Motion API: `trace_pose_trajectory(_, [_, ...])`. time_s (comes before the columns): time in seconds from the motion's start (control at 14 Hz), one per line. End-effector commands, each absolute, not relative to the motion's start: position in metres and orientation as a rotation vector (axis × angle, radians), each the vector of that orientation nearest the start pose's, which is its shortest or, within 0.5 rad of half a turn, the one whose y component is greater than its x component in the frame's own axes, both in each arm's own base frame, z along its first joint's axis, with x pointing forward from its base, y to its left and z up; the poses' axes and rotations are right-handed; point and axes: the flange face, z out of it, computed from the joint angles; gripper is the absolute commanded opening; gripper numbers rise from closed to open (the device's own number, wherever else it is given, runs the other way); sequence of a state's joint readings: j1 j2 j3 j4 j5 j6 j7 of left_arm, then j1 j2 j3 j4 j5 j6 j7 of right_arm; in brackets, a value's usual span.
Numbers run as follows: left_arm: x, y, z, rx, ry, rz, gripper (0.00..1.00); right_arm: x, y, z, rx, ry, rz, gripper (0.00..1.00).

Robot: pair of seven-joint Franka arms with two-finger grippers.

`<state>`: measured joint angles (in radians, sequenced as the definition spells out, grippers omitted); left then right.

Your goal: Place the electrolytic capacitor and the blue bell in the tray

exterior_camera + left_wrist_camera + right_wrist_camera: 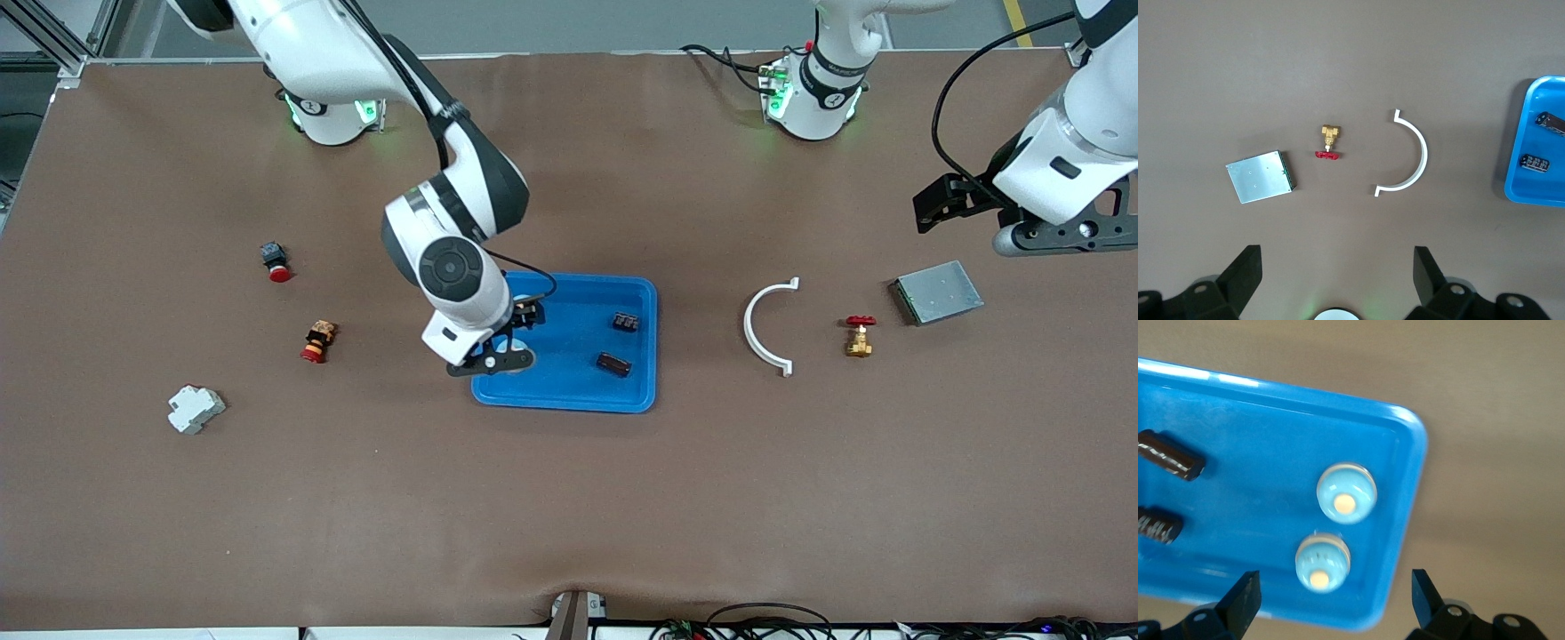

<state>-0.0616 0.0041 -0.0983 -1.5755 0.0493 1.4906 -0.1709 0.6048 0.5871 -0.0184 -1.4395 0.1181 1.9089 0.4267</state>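
With both bells (1345, 493) in the tray (1271, 447), the right gripper (1331, 600), jaws apart, should rise straight up; the left gripper (1338, 273) waits, jaws apart.

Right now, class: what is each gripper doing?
Left gripper: open, empty, waiting over bare table near the metal plate.
Right gripper: open, empty, over the tray and its two blue bells.
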Motion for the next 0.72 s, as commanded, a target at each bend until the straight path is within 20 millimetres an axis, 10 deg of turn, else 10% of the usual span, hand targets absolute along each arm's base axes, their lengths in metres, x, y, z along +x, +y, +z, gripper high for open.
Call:
trace_pose_trajectory(0.0, [0.551,-0.077,0.622,-3.104,0.007,0.102,1.00,0.582,0.356,0.397,-3.077,-0.099,0.263,1.00])
trace_pose_trajectory(0.64, [0.547,-0.071,0.626,-3.093,-0.002,0.119,1.00,0.595,0.179,0.559,-3.039,0.228,0.221,1.00])
